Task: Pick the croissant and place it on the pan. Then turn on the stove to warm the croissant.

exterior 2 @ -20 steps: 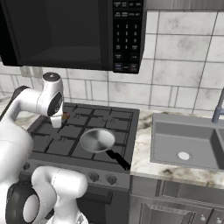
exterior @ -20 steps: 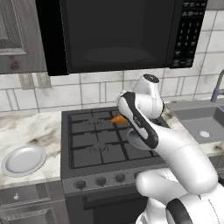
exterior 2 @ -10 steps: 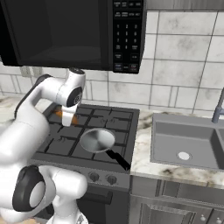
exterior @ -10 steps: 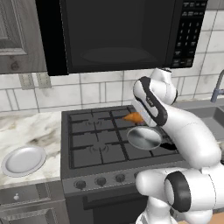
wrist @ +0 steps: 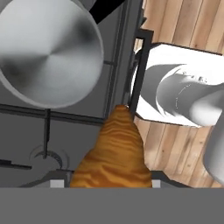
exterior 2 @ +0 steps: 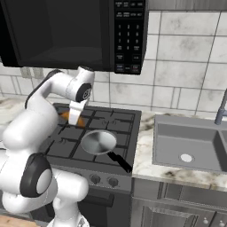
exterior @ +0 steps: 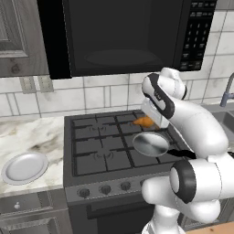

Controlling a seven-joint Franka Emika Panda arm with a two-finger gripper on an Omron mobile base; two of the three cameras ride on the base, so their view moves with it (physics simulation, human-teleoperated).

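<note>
a grey-white plate (exterior: pixel 25 167) rests on the marble counter (exterior: pixel 27 137), a black microwave (exterior: pixel 123 34) overhead.

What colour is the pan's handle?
Black; the handle of the silver pan shows best in the right base view.

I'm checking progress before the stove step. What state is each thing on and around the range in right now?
Small orange-brown croissant: held in the gripper, in the air above the stove, not in the pan.
Two-finger gripper: shut on the croissant.
Round shiny silver pan: empty, upright on the stove's front burner.
Dark grey gas stove: no flame visible.
Round grey-white plate: empty, on the marble counter.
Black microwave: door closed.
</note>
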